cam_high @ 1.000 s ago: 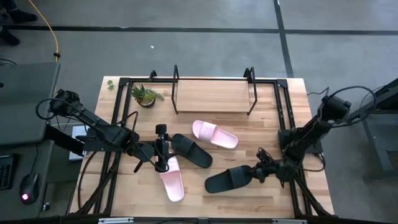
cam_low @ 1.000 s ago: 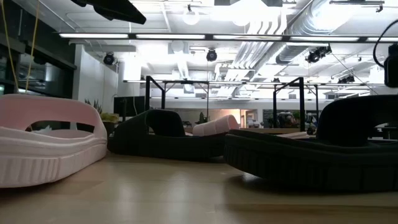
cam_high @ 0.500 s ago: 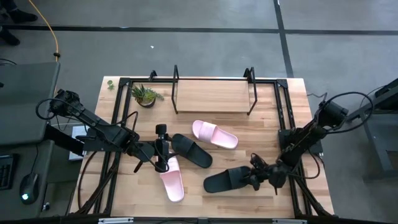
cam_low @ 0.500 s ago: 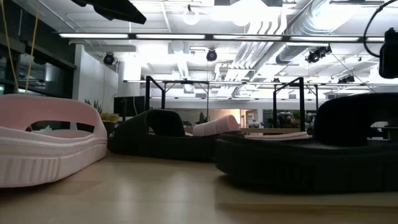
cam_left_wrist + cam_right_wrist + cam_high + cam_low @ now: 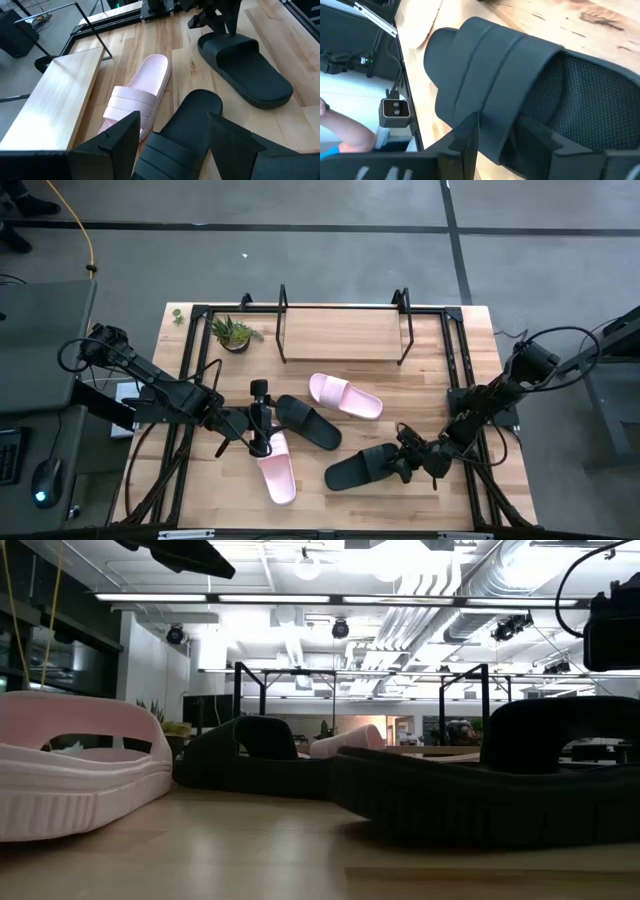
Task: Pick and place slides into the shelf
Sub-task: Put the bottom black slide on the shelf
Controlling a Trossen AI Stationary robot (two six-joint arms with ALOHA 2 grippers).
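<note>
Right gripper (image 5: 406,459): fingers closing on strap of black slide (image 5: 358,469), front-right on the table.
Left gripper (image 5: 262,423): fingers apart, over the other black slide (image 5: 308,422).
Shelf (image 5: 342,334): far edge, bare.

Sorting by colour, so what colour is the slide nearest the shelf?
Pale pink slide sandal, seen best in the high view.

Both arms are dark, nearly black, built of slim jointed links with thin black cables looping loosely off them. The left hand (image 5: 259,418) ends in two flat, angular black fingers (image 5: 111,140). The right hand (image 5: 409,455) has similar matte fingers (image 5: 465,140) with squared edges.
</note>
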